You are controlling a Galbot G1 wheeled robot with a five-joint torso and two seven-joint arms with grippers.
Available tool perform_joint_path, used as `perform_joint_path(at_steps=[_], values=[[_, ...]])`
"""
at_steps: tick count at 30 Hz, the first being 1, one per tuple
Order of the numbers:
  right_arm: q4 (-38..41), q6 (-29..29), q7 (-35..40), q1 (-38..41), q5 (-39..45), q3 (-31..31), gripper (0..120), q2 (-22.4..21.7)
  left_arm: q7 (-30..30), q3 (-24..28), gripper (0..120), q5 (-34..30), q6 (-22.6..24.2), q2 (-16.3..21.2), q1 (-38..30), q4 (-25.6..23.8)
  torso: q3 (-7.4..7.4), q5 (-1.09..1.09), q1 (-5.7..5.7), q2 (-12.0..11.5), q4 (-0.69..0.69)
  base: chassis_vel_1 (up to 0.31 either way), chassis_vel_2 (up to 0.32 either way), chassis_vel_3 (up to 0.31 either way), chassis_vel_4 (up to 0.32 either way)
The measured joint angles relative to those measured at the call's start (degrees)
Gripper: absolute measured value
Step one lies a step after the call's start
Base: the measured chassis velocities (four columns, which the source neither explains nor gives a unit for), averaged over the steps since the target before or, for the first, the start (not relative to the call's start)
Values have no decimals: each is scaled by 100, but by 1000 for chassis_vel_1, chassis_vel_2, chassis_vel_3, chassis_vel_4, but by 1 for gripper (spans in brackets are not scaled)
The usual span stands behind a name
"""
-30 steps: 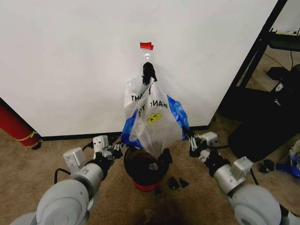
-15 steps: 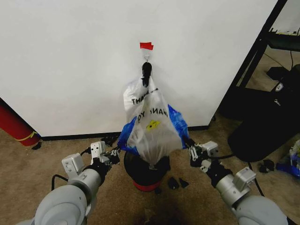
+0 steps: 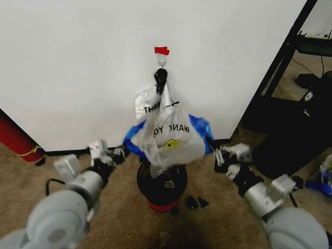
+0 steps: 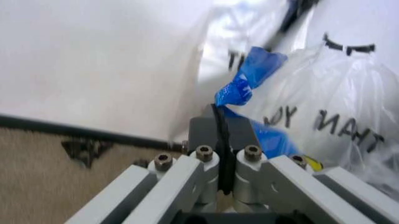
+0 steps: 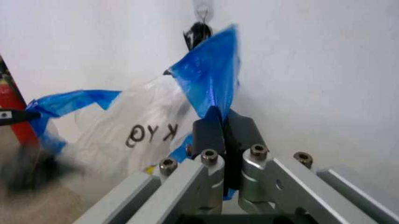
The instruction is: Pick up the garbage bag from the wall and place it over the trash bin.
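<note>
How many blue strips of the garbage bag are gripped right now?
2: one blue strip pinched by the left gripper, one by the right gripper, either side of the bin. Others may be hidden.

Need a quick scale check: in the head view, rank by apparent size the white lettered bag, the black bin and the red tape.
1. Translucent white lettered plastic bag
2. Round black trash bin with red base, part hidden by the bag
3. Small red tape strip on the white wall

White bag (image 3: 168, 136) blocks only back edge of trash bin (image 3: 162, 182) opening.
</note>
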Motion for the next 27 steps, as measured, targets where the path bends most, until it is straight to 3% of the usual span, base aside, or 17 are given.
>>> perform_joint_path(at_steps=[5,12,16,20,27], values=[[8,3,-70,176,660,167,0,-291,24,-460,0,-402,26,164,-17,0,0,1,0,0,0,0,0,0,0],[6,-37,-65,155,826,82,0,-192,-33,-514,0,-527,81,143,105,2,0,1,0,0,0,0,0,0,0],[2,-31,-80,175,730,-326,0,132,-37,-261,0,-374,79,-15,144,3,-1,4,0,0,0,0,0,0,0],[-100,41,-254,192,500,-663,0,607,12,338,0,178,-54,-366,204,4,-1,1,-1,0,0,0,0,0,0],[-590,208,-477,235,283,-967,0,1273,220,903,0,909,-255,-644,184,4,-1,1,-1,0,0,0,0,0,0]])
